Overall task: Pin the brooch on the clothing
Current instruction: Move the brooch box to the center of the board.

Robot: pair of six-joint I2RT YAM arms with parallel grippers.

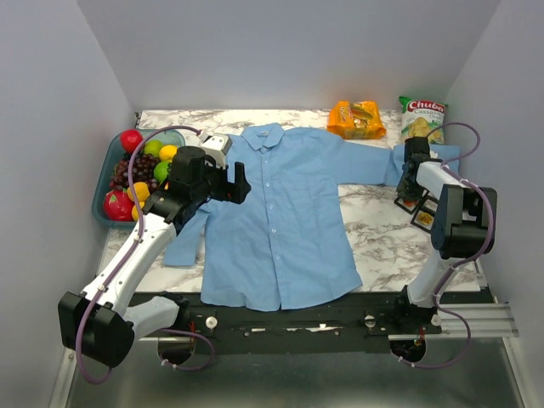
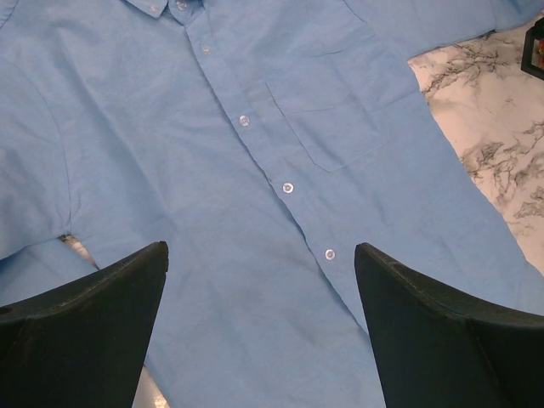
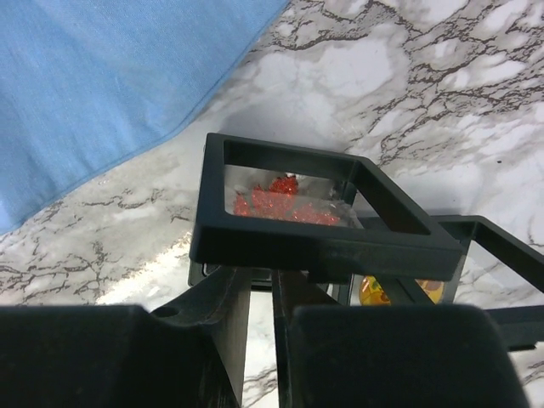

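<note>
The light blue shirt [image 1: 272,212] lies flat, front up, on the marble table; it also shows in the left wrist view [image 2: 212,170] and the right wrist view [image 3: 102,76]. My left gripper [image 1: 240,183] hovers open and empty over its chest [image 2: 261,248], near the button row [image 2: 287,187]. My right gripper [image 1: 414,189] is beside the shirt's right sleeve. Its fingers [image 3: 229,314] are closed to a thin gap [image 3: 261,280] on the near edge of a small black square tray [image 3: 323,246]. The orange-red brooch [image 3: 276,204] lies under the tray's clear film.
A second black tray [image 3: 501,246] with a yellow-orange ornament [image 3: 382,291] sits just right of the held one [image 1: 425,217]. A bin of fruit [image 1: 106,183] stands at the left. An orange snack pack [image 1: 357,119] and a chips bag [image 1: 422,117] lie at the back.
</note>
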